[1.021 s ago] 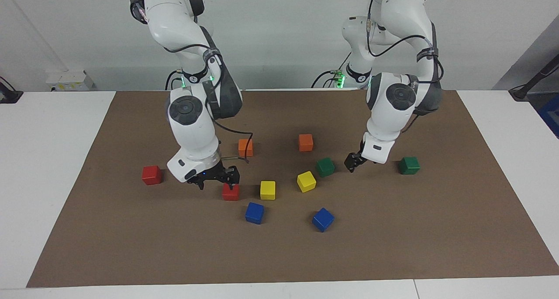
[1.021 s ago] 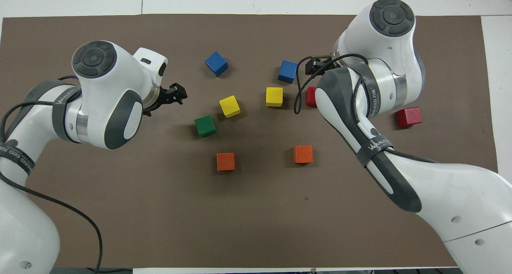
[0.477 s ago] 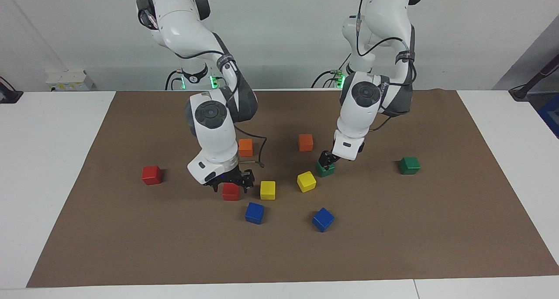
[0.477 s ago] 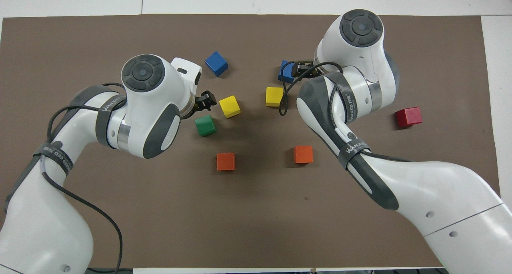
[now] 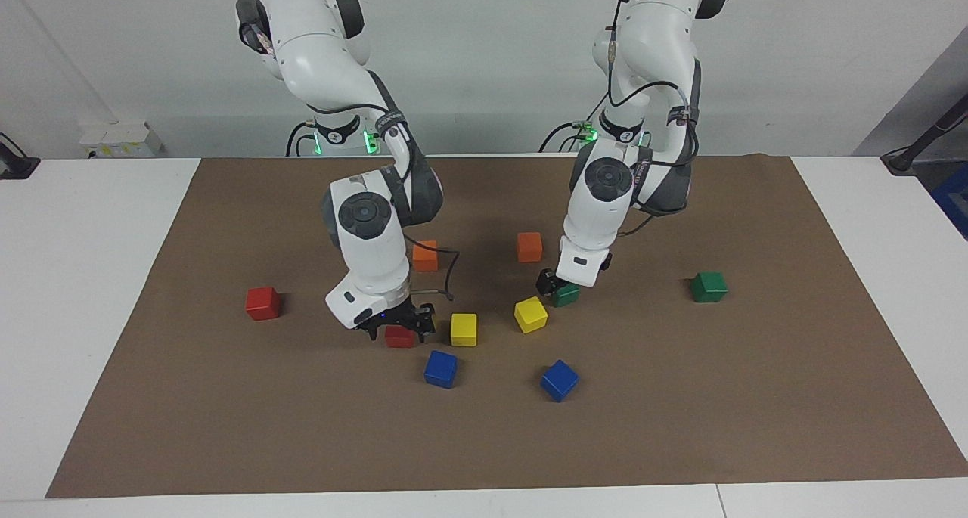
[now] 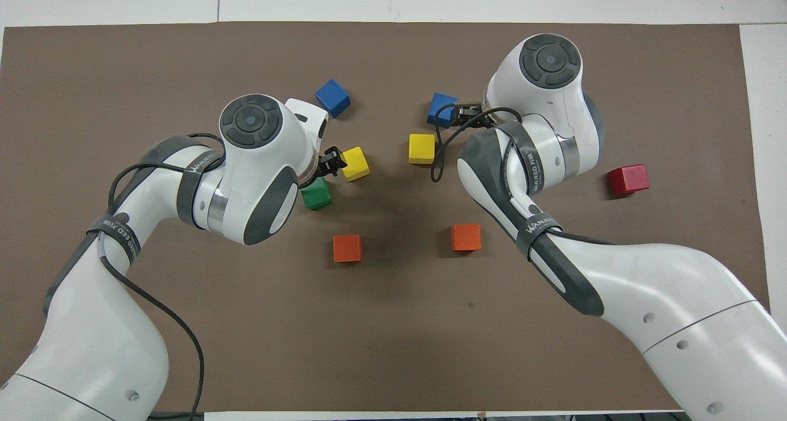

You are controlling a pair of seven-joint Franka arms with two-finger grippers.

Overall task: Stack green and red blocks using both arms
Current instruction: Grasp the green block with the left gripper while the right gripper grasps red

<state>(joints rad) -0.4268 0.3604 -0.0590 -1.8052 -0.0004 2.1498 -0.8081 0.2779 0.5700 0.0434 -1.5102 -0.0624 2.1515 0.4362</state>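
Both grippers have descended since the earlier frame: right gripper (image 5: 396,323), jaws wide, hovers above a red block (image 5: 398,337) mid-mat beside a yellow cube (image 5: 463,329); left gripper (image 5: 550,283), jaws wide, sits at a green block (image 5: 565,295). Second red block (image 5: 262,303) lies toward the mat's right-arm edge, second green block (image 5: 708,286) toward its left-arm edge.

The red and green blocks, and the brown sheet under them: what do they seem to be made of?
The red block and the green block look like painted wood or hard plastic: flat even colour, crisp edges, a slight sheen; the pictures do not settle which. The brown sheet looks like matte paper or thin card: no shine, and it lies flat with a straight cut edge on the white table.
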